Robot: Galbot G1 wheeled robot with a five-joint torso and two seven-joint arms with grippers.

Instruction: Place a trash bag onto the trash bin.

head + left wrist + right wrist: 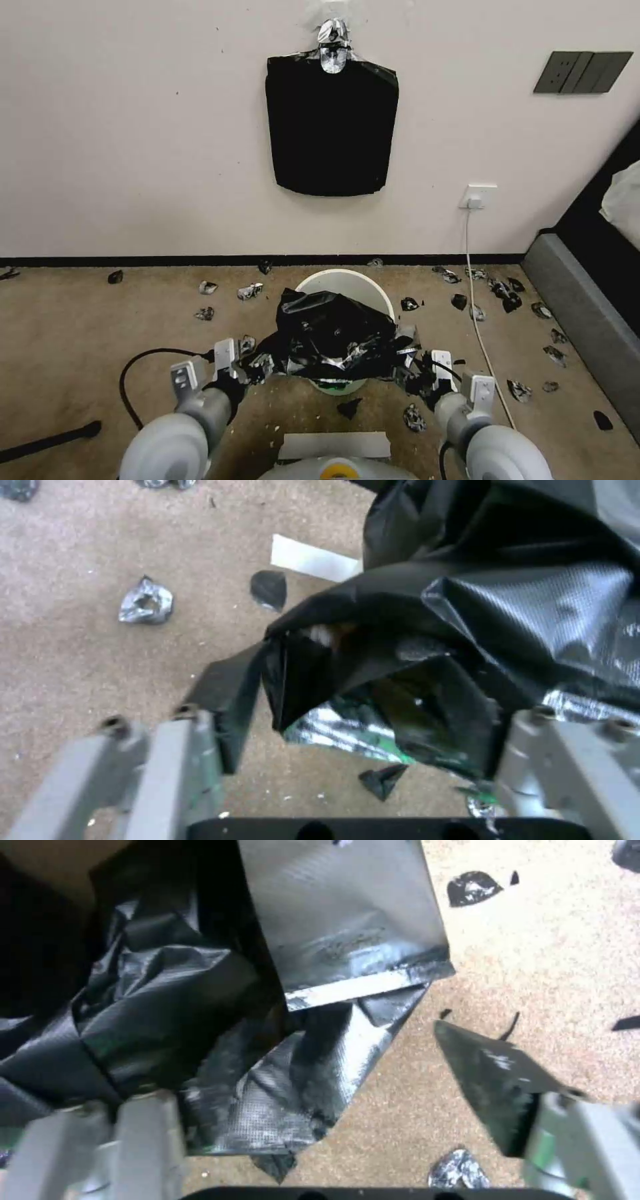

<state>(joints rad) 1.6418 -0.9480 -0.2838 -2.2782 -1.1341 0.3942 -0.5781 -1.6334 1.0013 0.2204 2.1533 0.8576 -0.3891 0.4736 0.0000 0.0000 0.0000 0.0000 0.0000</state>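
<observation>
Draping over the trash bin (350, 283), trash bag (333, 330) between spread left gripper (257, 367) and spread right gripper (410, 373).

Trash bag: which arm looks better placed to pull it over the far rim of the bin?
Probably left. The trash bag bunches toward the left gripper, film lying between its open fingers. The right gripper has just a corner. The trash bin far rim is bare.
</observation>
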